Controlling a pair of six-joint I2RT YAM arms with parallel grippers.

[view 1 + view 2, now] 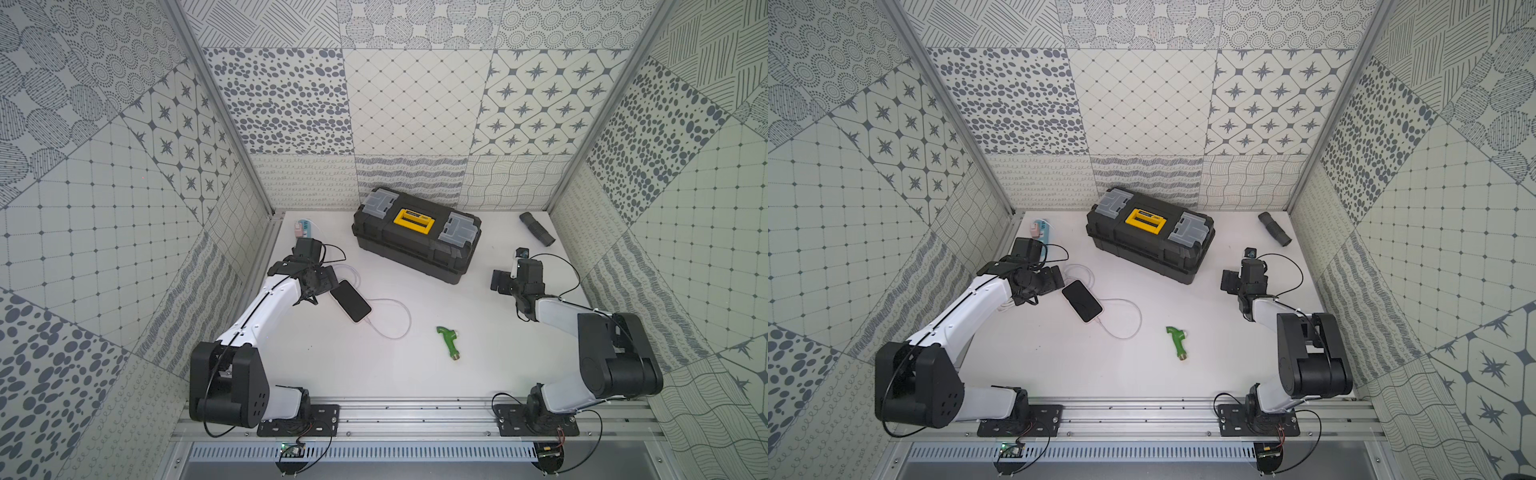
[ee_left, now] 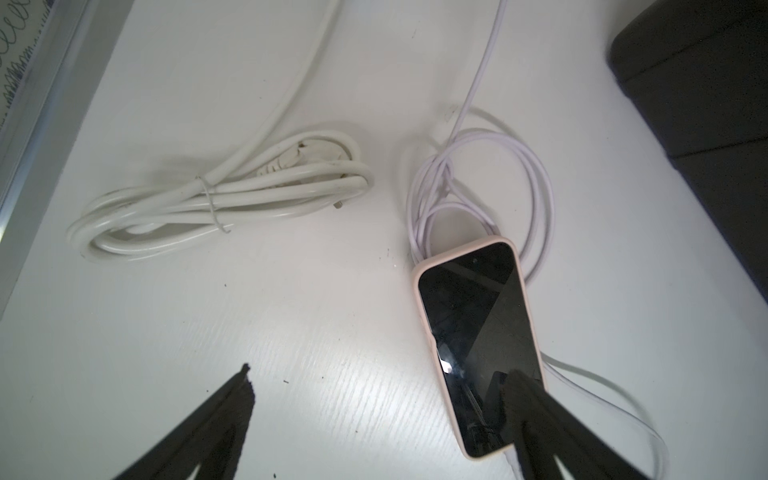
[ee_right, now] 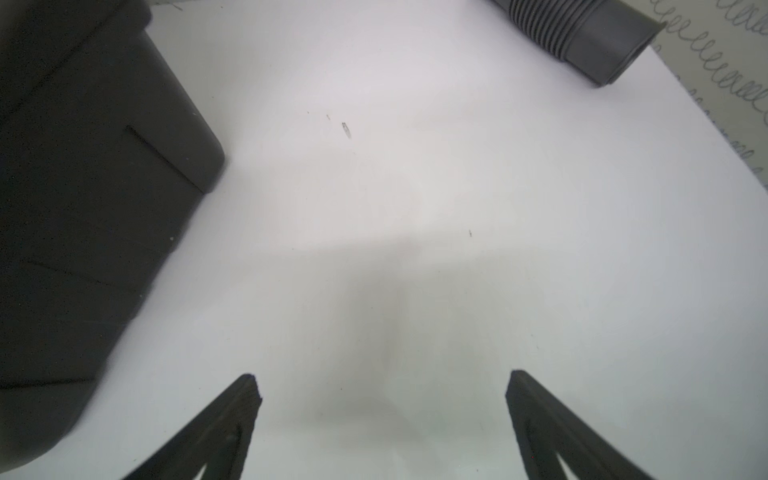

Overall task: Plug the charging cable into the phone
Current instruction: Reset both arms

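The phone [image 1: 350,301] [image 1: 1082,301] lies screen up, left of the table's middle, with a black screen and a pale pink rim. Its far end rests on coils of the thin white charging cable [image 2: 540,199]. The cable also loops out to the right [image 1: 399,320] [image 1: 1130,322] and meets the phone's near short edge. My left gripper [image 1: 327,286] [image 2: 380,372] hovers open at the phone's far-left end. In the left wrist view one of its fingers [image 2: 536,415] overlaps the screen [image 2: 473,332]. My right gripper [image 1: 498,282] [image 3: 380,378] stands open over bare table on the right.
A black toolbox [image 1: 415,245] [image 3: 83,208] with a yellow handle stands at the back centre. A green tool [image 1: 449,340] lies in the middle and a black ribbed tube [image 1: 537,228] [image 3: 582,37] at the back right. The light-blue power strip [image 1: 305,227] sits back left, its thick white cord [image 2: 220,199] bundled by the left wall.
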